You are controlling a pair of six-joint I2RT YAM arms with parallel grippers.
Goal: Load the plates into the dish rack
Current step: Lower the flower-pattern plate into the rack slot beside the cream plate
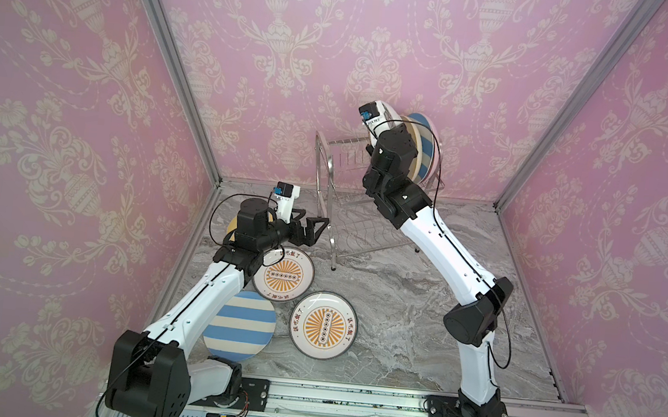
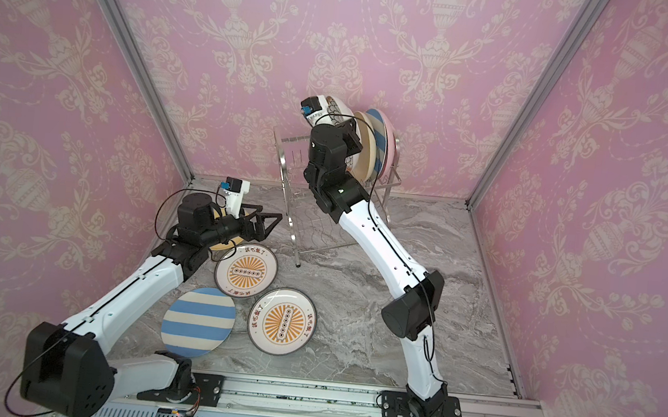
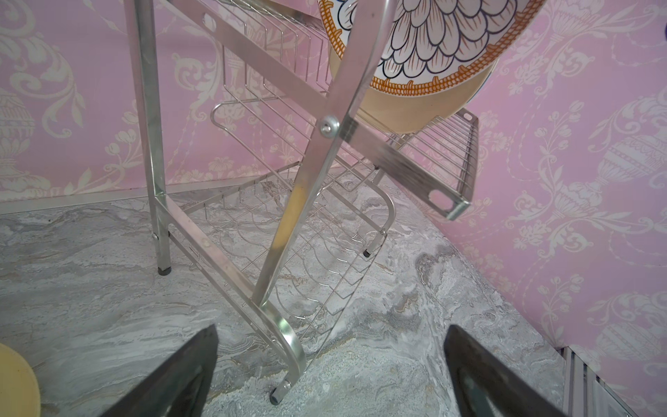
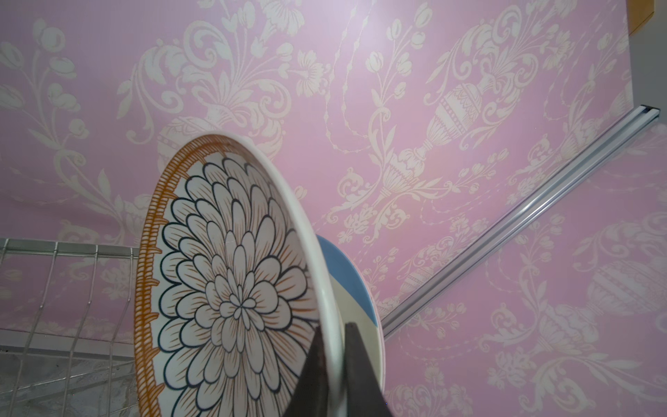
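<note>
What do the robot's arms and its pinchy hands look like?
The left arm and right arm look alike: smooth white shells, chunky black joints, thin black cables looping alongside. The left gripper and right gripper each have two black wedge-shaped fingers. A small black camera box with a blue part tops each wrist.
</note>
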